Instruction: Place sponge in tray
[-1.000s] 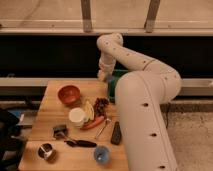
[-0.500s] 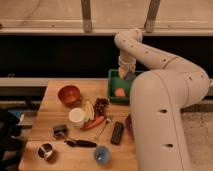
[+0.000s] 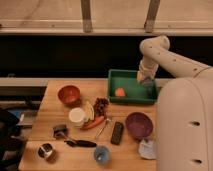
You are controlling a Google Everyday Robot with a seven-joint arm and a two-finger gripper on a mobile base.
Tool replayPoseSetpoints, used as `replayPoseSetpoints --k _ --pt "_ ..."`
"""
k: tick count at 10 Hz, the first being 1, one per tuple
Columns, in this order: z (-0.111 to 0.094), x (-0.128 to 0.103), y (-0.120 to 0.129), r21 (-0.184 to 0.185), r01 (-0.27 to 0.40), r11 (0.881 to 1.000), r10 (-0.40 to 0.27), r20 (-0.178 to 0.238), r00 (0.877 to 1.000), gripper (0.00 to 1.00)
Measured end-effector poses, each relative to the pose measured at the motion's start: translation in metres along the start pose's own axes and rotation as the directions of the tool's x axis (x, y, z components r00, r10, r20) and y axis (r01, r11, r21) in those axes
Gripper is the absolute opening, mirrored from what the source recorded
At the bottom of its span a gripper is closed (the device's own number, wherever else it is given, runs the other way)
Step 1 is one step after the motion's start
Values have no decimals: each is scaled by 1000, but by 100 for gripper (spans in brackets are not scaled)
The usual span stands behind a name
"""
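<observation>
Over the green tray (image 3: 131,99), the gripper (image 3: 144,79) holds a yellowish sponge (image 3: 141,77).

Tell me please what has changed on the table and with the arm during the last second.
The arm swung to the right, from the tray's left edge across to its right side. The claw now hangs over the right end of the green tray, with something yellowish at it, perhaps the sponge. An orange object lies in the tray. The red bowl, purple bowl and other table items stayed in place.
</observation>
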Motion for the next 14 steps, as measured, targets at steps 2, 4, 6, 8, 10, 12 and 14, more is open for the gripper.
replayPoseSetpoints --k 2,4,6,8,10,12,14 --pt "11 0 -7 -32 -8 999 9 42 999 0" --pt "21 -14 2 -63 16 998 -11 82 997 7" --pt "34 -40 28 -95 60 994 -49 119 992 27" --pt "52 -67 64 -141 112 984 -90 153 984 47" --pt "79 -75 86 -185 128 974 -95 177 980 62" --pt "93 -72 93 -208 133 969 -93 187 978 62" --pt "89 -67 87 -206 133 970 -93 195 977 62"
